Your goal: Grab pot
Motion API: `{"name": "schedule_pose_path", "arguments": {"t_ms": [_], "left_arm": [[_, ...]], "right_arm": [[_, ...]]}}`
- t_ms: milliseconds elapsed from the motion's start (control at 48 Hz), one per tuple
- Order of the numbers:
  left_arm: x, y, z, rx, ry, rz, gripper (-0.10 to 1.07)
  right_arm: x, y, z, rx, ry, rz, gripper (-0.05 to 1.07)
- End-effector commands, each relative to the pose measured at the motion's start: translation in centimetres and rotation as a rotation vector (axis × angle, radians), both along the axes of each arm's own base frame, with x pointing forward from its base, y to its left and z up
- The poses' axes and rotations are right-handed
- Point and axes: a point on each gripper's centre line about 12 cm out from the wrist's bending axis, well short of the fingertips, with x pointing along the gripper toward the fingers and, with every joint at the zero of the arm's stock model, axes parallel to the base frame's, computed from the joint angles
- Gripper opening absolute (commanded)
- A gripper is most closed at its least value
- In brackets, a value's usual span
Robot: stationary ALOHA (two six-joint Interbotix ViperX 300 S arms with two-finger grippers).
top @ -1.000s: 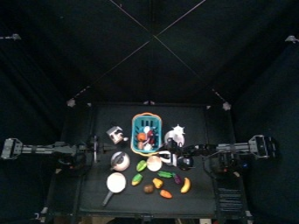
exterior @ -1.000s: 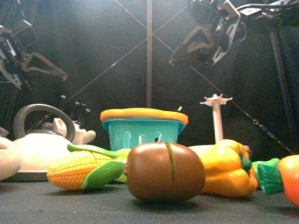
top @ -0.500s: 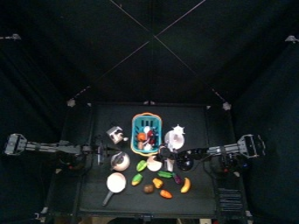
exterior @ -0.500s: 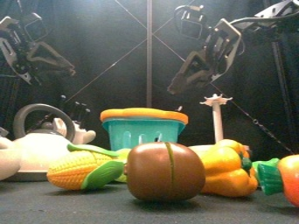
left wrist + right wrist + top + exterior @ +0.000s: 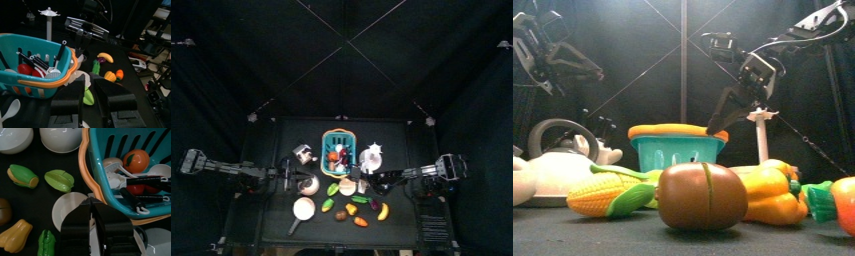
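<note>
The left hand stood with its jaws well apart and nothing between them. It hung in the air beside the teal basket and touched nothing. The right hand had its jaws drawn almost together, with only a thin slit between them, and no object could be seen in that slit. It hovered over the tabletop just outside the basket's orange rim, above a pale round disc, and was not in contact with the basket.

The pot, silver with an arched handle, sat on the left part of the tabletop. It was left of the basket, behind the corn cob, and clear of both hands.

The basket held an orange ball, a white cup, a red piece and several black-handled utensils lying across one another.

Loose toy food lay around it:
- a yellow pepper
- two green pieces
- a banana
- an aubergine
- a carrot

A round brown fruit stood near the front edge, and a white stand rose upright beside the basket.
</note>
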Motion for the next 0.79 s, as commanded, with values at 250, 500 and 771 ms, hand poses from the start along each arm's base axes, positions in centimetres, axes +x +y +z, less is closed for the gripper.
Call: {"name": "schedule_pose_path", "arguments": {"t_ms": [250,500,771], "left_arm": [[0.0,0.1,0.1,-0.012,-0.017,0.012,0.59],[0.0,0.1,0.3,-0.007,-0.029,0.014,0.59],[0.0,0.5,0.7,-0.003,-0.070,0.032,0.59]], "right_arm": [[1.2,-2.4,0.7,-0.006,-0.020,-0.064,0.32],[2.6,-4.4,0.3,-0.012,-0.015,-0.109,0.32],[3.6,-5.9,1.0,-0.027,-0.038,-0.137,0.32]]}}
